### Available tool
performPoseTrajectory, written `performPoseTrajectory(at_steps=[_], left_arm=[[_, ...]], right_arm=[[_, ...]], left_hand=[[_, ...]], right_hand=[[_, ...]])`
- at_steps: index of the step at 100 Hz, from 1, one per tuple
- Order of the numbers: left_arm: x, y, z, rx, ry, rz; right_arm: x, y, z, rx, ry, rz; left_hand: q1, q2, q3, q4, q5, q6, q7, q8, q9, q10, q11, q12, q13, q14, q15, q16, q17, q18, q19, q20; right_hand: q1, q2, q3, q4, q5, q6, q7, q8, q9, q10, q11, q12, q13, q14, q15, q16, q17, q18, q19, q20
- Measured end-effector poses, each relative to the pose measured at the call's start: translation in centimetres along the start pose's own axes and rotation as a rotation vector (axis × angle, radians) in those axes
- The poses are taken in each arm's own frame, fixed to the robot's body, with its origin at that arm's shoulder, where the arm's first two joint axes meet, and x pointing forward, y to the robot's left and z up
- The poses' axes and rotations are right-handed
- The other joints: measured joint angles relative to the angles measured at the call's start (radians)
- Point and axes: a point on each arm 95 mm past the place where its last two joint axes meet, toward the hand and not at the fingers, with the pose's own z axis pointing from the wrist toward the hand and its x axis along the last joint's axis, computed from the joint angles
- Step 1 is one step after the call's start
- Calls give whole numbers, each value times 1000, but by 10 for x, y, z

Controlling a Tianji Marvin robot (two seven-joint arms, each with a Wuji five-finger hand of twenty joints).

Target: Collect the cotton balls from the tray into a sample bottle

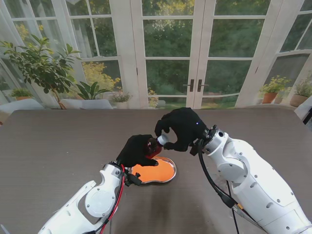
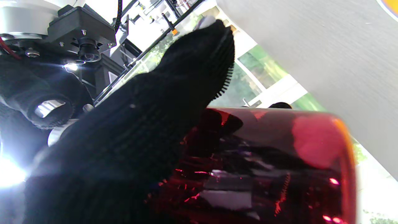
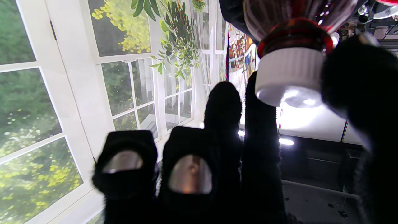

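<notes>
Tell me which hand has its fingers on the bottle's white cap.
The right hand: it pinches the white cap, while the left hand grips the red bottle.

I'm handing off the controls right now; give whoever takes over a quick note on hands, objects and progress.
Left hand: shut on the red sample bottle, held above the tray.
Right hand: fingers on the bottle's white cap; the cap sits on the neck.
Tray: orange inside; no cotton balls can be made out.
Done: bottle picked up.
Left: whether the cap is going on or coming off cannot be told.
</notes>
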Motion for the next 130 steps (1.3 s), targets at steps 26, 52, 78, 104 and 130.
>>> performPoseTrajectory(at_steps=[26, 52, 78, 104, 130], left_arm=[[0, 0, 0, -1, 0, -1], [-1, -1, 0, 0, -3, 0], [-3, -2, 0, 2, -7, 1], [-3, -2, 0, 4, -6, 2], [-2, -1, 1, 1, 1, 2]], right_arm=[[2, -2, 3, -7, 4, -7], [3, -4, 7, -17, -12, -23], [4, -6, 11, -10, -44, -32], [5, -6, 12, 21, -78, -30], [4, -5, 12, 47, -100, -36]], left_hand=[[0, 0, 0, 0, 0, 0, 0, -1, 0, 0, 0, 0, 0, 0, 0, 0, 0, 0, 0, 0], [0, 0, 2, 0, 0, 0, 0, -1, 0, 0, 0, 0, 0, 0, 0, 0, 0, 0, 0, 0], [0, 0, 3, 0, 0, 2, 0, -5, 0, 0, 0, 0, 0, 0, 0, 0, 0, 0, 0, 0], [-9, 0, 5, 0, 0, 3, 0, -8, 0, 1, 0, 0, 0, 0, 0, 0, 0, 0, 0, 0], [-9, 0, 5, 0, 0, 3, 0, -9, 0, 1, 0, 1, 0, 0, 0, 0, 0, 0, 0, 0]], right_hand=[[1, 0, 0, -173, 14, 9, 115, -124, 44, -7, 0, 11, 9, 4, 51, 21, 33, 0, 16, -1], [-4, 0, -1, -218, 50, 28, 175, -188, 86, -10, 0, 11, 12, 13, 89, 38, 69, 11, 25, -12], [-17, 59, -23, -231, 63, 46, 205, -215, 100, -11, 12, 21, 13, 17, 111, 58, 87, 24, 35, -13], [-67, 190, -57, -225, 95, 68, 217, -223, 110, -1, 93, 21, 13, 28, 142, 70, 96, 24, 54, -13], [-150, 326, -88, -57, 138, 72, 212, -1, 121, 5, 172, 4, 13, 38, 160, 82, 97, 25, 67, -14]])
